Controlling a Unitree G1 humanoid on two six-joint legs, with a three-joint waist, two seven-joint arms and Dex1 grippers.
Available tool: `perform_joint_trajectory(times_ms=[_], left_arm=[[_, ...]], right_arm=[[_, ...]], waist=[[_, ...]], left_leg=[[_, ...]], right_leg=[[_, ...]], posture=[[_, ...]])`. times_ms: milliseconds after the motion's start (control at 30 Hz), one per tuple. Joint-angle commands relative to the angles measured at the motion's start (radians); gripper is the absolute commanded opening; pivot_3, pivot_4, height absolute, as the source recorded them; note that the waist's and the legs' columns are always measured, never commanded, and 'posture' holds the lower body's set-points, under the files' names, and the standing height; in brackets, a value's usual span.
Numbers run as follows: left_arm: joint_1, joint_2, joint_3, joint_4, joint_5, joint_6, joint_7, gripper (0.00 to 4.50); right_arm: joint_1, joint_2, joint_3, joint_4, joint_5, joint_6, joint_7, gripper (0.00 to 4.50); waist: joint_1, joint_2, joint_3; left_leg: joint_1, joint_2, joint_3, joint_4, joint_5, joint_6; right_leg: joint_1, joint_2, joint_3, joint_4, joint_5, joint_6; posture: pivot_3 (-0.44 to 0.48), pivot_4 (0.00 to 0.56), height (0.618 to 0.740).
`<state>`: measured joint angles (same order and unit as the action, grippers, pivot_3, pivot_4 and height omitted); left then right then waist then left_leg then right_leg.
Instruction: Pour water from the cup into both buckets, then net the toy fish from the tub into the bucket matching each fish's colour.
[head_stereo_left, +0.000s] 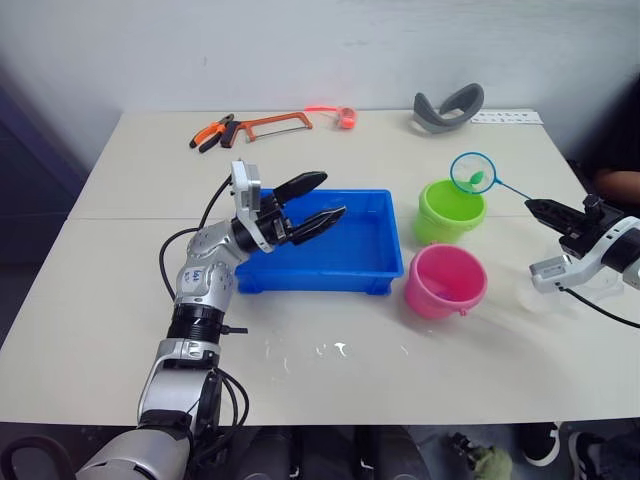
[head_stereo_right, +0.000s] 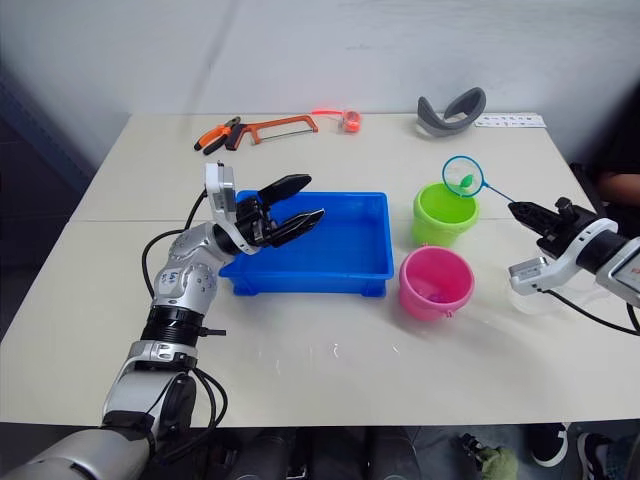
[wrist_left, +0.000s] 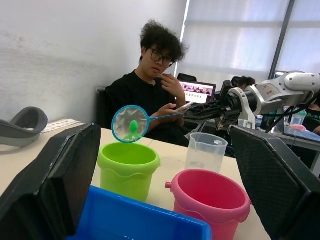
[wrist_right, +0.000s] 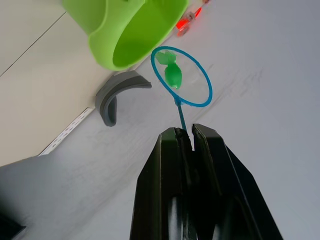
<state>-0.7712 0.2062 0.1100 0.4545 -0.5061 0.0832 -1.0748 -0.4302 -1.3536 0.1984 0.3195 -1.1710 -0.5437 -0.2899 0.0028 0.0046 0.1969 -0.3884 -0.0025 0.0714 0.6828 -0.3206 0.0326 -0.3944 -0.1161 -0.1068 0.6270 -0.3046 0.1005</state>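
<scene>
The blue tub (head_stereo_left: 345, 262) lies mid-table, and my left gripper (head_stereo_left: 333, 194) hovers open above its left part, holding nothing. Right of the tub stand the lime green bucket (head_stereo_left: 450, 210) and, nearer me, the pink bucket (head_stereo_left: 445, 280). My right gripper (head_stereo_left: 535, 207) is shut on the thin handle of the net (head_stereo_left: 473, 173). The net's blue hoop hangs over the green bucket's far rim with a green toy fish (wrist_right: 172, 75) in its mesh. The clear cup (wrist_left: 206, 152) stands on the table beyond the pink bucket, close to my right arm.
A hacksaw (head_stereo_left: 270, 124), orange pliers (head_stereo_left: 213, 132), a small red item (head_stereo_left: 345, 117) and a curved grey object (head_stereo_left: 448, 108) lie along the far edge. A person (wrist_left: 150, 90) sits at the table's right side.
</scene>
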Motion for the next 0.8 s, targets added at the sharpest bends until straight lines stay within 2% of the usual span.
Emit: perform_joint_trajectory(times_ms=[33,233,333,400,533,567,633,667,700,767,800], left_arm=[[-0.002,-0.003,0.007,-0.006,-0.001,-0.017,0.003,4.44],[-0.004,-0.007,0.006,-0.003,0.0,-0.019,0.008,4.44],[-0.001,-0.006,0.008,-0.008,-0.002,-0.018,0.01,4.44],[0.011,0.003,0.01,-0.023,-0.005,-0.013,0.007,4.44],[0.051,0.055,0.02,-0.091,-0.03,0.028,-0.027,4.44],[0.069,0.087,0.029,-0.12,-0.041,0.05,-0.043,4.44],[0.096,0.137,0.044,-0.16,-0.055,0.08,-0.065,4.44],[0.114,0.17,0.059,-0.184,-0.067,0.103,-0.075,4.44],[0.126,0.191,0.067,-0.201,-0.077,0.119,-0.078,4.44],[0.159,0.261,0.106,-0.24,-0.099,0.156,-0.087,4.44],[0.171,0.293,0.124,-0.254,-0.109,0.171,-0.09,4.44]], right_arm=[[-0.024,0.003,0.002,-0.005,-0.029,0.027,-0.041,0.0],[-0.035,0.004,0.075,0.027,-0.115,0.012,-0.12,0.0],[-0.059,0.006,0.046,0.051,-0.061,0.023,-0.122,0.0],[-0.059,0.011,-0.001,0.041,0.058,-0.011,-0.08,0.0],[-0.015,0.028,-0.089,-0.006,0.448,-0.11,0.133,0.0],[0.022,0.041,-0.105,-0.051,0.648,-0.114,0.236,0.0],[0.08,0.074,-0.136,-0.136,0.951,-0.065,0.402,0.0],[0.135,0.087,-0.152,-0.237,1.182,0.027,0.529,0.0],[0.173,0.094,-0.17,-0.308,1.332,0.098,0.621,0.0],[0.272,0.079,-0.209,-0.495,1.591,0.2,0.792,0.0],[0.302,0.077,-0.225,-0.566,1.659,0.241,0.836,0.0]], waist=[[0.002,0.0,0.0],[-0.001,0.0,0.0],[-0.001,0.0,0.0],[-0.002,0.0,0.0],[-0.005,0.0,0.0],[-0.006,0.0,0.0],[-0.006,0.0,0.0],[-0.008,-0.001,0.0],[-0.008,-0.002,0.001],[-0.003,-0.002,0.001],[-0.001,-0.002,0.001]], left_leg=[[0.0,0.0,0.0,0.0,0.0,0.0],[0.0,0.0,0.0,0.0,0.0,0.0],[0.0,0.0,0.0,0.0,0.0,0.0],[0.0,0.0,0.0,0.0,0.0,0.0],[0.0,0.0,0.0,0.0,0.0,0.0],[0.0,0.0,0.0,0.0,0.0,0.0],[0.001,0.001,0.0,-0.001,0.0,0.0],[0.0,0.001,0.0,-0.001,0.0,0.0],[0.001,0.002,-0.001,0.0,0.0,0.0],[0.001,0.002,-0.003,0.001,0.0,0.0],[0.001,0.002,-0.003,0.001,0.0,0.0]], right_leg=[[0.0,0.0,0.0,0.0,0.0,0.0],[0.0,0.0,0.0,0.0,0.0,0.0],[0.0,0.0,0.0,0.0,0.0,0.0],[0.0,0.0,0.0,0.0,0.0,0.0],[0.0,0.001,0.0,0.0,0.0,0.0],[0.0,0.001,0.0,0.0,0.0,0.0],[0.0,0.001,-0.001,0.0,0.0,0.0],[0.0,0.001,-0.001,0.0,0.0,0.0],[0.001,0.002,-0.001,-0.001,0.0,0.0],[0.002,0.001,0.0,0.0,0.0,0.0],[0.003,0.001,0.0,-0.001,0.0,0.0]], posture=[[0.0,0.15,0.74],[0.0,0.15,0.74],[0.0,0.15,0.74],[0.0,0.15,0.74],[0.0,0.15,0.74],[0.0,0.15,0.74],[0.0,0.15,0.74],[0.0,0.15,0.74],[0.0,0.15,0.74],[0.0,0.15,0.74],[0.0,0.15,0.74]])
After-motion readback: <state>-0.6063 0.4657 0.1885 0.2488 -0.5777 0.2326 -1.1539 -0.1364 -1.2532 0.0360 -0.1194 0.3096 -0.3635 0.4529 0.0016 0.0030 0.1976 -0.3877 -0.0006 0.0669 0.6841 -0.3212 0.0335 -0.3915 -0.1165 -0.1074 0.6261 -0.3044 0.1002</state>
